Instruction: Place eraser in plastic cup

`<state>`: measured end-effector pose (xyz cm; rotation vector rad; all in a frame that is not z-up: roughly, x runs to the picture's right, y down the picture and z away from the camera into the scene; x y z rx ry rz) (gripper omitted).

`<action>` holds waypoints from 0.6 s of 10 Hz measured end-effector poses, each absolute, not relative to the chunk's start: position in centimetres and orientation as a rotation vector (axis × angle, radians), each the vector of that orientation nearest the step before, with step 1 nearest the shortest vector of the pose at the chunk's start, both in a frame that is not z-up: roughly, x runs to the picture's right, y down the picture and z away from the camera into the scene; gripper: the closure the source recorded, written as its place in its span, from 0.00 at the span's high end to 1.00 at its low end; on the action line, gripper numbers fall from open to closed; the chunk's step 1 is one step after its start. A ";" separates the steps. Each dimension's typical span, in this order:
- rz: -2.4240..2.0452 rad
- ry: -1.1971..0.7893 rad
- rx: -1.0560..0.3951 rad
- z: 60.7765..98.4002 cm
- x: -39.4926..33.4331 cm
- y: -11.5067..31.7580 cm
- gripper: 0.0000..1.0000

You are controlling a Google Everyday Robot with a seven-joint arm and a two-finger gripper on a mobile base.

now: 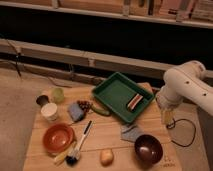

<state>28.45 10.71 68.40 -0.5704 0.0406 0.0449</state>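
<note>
Eraser [133, 101]: a striped red and whitish bar lying flat on the floor of the green tray [116, 92], in the part of the tray nearest the robot arm [187, 86]. Nothing touches it.

Tool [168, 117]: hangs from the white arm just beyond the tray's arm-side corner, at the edge of the wooden worktop [105, 134] and apart from the eraser. It carries nothing visible; whether it is set wide or narrow cannot be told.

Plastic cup [58, 94]: judged to be the pale green translucent cup standing upright well beyond the tray's far side from the arm. A white cup [49, 111] and a small dark cup [42, 100] stand close to it.

Other items: a grey-blue cloth [131, 132] and a dark bowl [148, 149] lie in front of the tray. An orange bowl [58, 138] and a brush [80, 144] lie farther off on the cup side.

Step in hand, as judged: the approach to the pick; the eraser is not yet grasped.

The next move calls for bringing the tool over the tray rim, aligning it across the bar's narrow width and descending to the tray floor. The low, flat bar leaves little margin, so the tool may scrape the floor or push the bar against the wall.
</note>
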 end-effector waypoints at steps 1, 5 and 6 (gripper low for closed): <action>0.045 0.040 -0.570 68.4 28.4 10.7 0.80; -0.037 -0.018 -0.500 70.0 25.4 8.3 0.80; -0.044 -0.020 -0.493 70.0 25.5 8.1 0.80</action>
